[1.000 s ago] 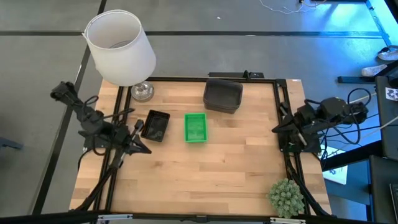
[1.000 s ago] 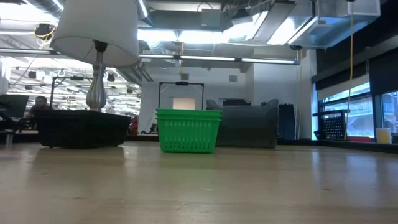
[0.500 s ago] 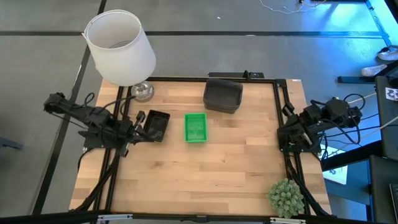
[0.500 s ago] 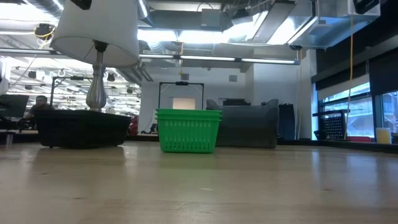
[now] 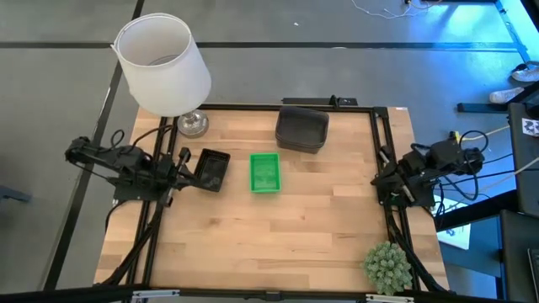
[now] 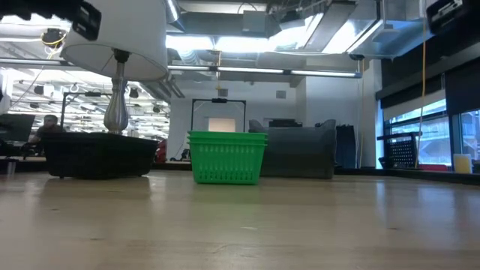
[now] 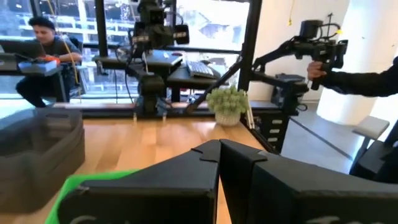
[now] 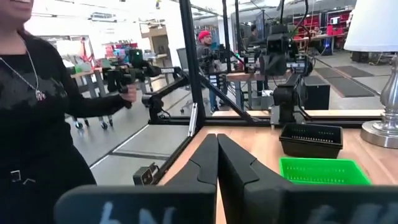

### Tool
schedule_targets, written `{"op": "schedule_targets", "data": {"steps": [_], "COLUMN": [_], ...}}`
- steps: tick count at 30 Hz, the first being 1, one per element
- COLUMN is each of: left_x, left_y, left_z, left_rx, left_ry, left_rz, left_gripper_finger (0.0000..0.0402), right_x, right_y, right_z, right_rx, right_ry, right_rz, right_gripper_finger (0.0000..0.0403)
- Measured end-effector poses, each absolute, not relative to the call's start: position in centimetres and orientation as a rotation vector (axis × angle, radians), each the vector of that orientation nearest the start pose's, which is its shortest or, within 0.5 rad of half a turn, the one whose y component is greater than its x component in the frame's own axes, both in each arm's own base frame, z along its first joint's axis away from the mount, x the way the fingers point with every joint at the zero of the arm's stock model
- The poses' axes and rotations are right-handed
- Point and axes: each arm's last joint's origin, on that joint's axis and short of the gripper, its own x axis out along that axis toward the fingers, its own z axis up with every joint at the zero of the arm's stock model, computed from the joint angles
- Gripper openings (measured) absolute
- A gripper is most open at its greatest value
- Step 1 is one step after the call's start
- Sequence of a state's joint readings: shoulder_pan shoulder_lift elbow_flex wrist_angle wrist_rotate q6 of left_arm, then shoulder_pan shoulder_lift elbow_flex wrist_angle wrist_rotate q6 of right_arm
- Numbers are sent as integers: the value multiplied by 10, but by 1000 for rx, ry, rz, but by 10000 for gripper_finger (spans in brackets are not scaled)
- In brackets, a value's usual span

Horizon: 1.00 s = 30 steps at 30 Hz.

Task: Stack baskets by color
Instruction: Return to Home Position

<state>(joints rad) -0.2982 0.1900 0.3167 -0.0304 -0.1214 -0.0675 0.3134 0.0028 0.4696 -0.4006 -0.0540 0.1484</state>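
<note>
Retraction shows against the frame half a second back. The left gripper (image 5: 184,157), at 9 o'clock on the table, has drawn back a little from the small black mesh-sided plastic basket (image 5: 210,169). The right gripper (image 5: 381,180), at 3 o'clock, has come down slightly. Both claws are closed on nothing, with fingertips meeting in each wrist view. No basket has moved.

The light wooden plank table (image 5: 278,236) is bordered by black frame rails. Beyond it the low view shows an open workshop with ceiling lights, ducts and windows. A seated person (image 7: 42,53) appears in the left wrist view.

At 11 o'clock stands the white tapered lampshade (image 5: 162,63) on a shiny metal base. The black basket lies at 10 o'clock. The bright green rectangular mesh baskets (image 5: 264,172) sit nested just off centre toward 12 o'clock, their stacked rims visible in the low view. The larger smoky grey-brown baskets (image 5: 301,129) sit at 1 o'clock by the far edge. The round green plant ball (image 5: 386,266) occupies the 5 o'clock corner.
</note>
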Motion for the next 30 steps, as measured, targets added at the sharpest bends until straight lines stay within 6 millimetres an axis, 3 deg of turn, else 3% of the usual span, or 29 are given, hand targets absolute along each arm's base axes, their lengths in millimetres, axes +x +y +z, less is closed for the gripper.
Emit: {"op": "schedule_targets", "data": {"steps": [12, 20, 30], "left_x": [85, 85, 92], "left_y": [-20, -20, -22], "left_z": [211, 205, 180], "left_rx": [-93, -39, 11], "left_ry": [-86, -103, -66], "left_rz": [-142, -158, -154], "left_gripper_finger": [0, 0, 0], "right_x": [53, 54, 59], "right_y": [19, 19, 21], "right_z": [257, 258, 256], "right_rx": [150, 73, 4], "right_ry": [-18, -55, -139], "right_rz": [371, 369, 368], "right_gripper_finger": [0, 0, 0]}}
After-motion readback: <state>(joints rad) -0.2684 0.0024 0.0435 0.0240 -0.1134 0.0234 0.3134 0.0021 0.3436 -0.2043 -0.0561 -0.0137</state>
